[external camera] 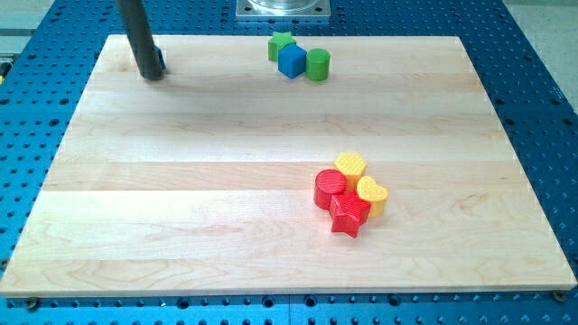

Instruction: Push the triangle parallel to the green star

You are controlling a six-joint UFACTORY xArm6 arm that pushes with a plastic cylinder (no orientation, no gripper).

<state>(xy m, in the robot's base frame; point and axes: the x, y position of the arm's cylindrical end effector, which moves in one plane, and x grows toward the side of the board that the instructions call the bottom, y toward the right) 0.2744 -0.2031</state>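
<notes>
My tip (pixel 152 77) rests on the wooden board (pixel 181 199) near its top left corner. A small blue block (pixel 161 61), mostly hidden behind the rod, touches the rod's right side; its shape cannot be made out. The green star (pixel 280 44) sits at the board's top edge, well to the right of my tip. It touches a blue cube (pixel 292 60).
A green cylinder (pixel 317 64) stands right of the blue cube. A cluster lies lower right: a yellow hexagon (pixel 350 165), a red cylinder (pixel 328 188), a yellow heart (pixel 373 196) and a red star (pixel 349 215). A metal mount (pixel 283 9) is above the board.
</notes>
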